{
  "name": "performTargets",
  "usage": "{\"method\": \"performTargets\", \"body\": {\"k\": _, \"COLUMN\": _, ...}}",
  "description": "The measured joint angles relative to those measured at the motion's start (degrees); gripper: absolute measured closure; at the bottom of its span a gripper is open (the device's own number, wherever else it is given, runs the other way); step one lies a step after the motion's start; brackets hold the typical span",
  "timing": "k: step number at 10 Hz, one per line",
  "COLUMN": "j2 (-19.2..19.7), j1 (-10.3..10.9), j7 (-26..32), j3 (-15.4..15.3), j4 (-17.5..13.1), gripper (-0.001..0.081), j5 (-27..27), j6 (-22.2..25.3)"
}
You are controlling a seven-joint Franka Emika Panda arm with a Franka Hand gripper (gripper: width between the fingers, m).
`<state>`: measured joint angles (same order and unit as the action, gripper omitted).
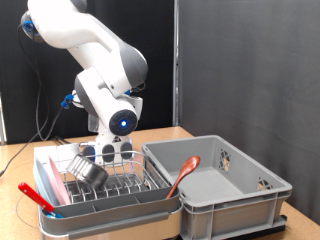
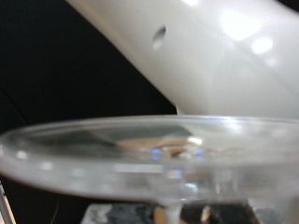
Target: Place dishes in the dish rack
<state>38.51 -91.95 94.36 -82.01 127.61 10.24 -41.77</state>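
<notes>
Glass [image 2: 149, 154] fills our wrist view; the gripper [image 1: 112, 152], over the dish rack [image 1: 100, 195] near the table's left edge, seems pinched on it, so we judge careful lowering between prongs.

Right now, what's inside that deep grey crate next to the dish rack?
The grey crate looks empty; a reddish-brown spoon stands in the dish rack's utensil holder beside it, its bowl end poking above the rim. The crate's near wall hides part of the floor, so anything there cannot be seen.
</notes>
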Motion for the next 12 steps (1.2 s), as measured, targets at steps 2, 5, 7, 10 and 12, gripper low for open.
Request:
{"method": "performTargets", "body": {"k": 2, "j2": 1.4, "j1": 3.3, "j7": 0.0, "j3": 3.2, "j4": 0.5, "gripper": 0.0706, "j5": 1.5, "j6": -2.5}}
{"method": "performTargets", "body": {"k": 5, "j2": 3.0, "j1": 8.6, "j7": -0.5, "j3": 7.4, "j4": 1.1, "gripper": 0.0706, "j5": 2.0, "j6": -4.8}}
{"method": "performTargets", "body": {"k": 7, "j2": 3.4, "j1": 11.1, "j7": -1.6, "j3": 9.9, "j4": 1.4, "gripper": 0.0706, "j5": 2.0, "j6": -5.8}}
{"method": "performTargets", "body": {"k": 10, "j2": 3.5, "j1": 12.6, "j7": -2.1, "j3": 12.3, "j4": 2.0, "gripper": 0.0706, "j5": 3.0, "j6": -7.3}}
{"method": "performTargets", "body": {"k": 12, "j2": 3.6, "j1": 13.2, "j7": -2.1, "j3": 13.8, "j4": 2.4, "gripper": 0.0706, "j5": 4.6, "j6": -9.4}}
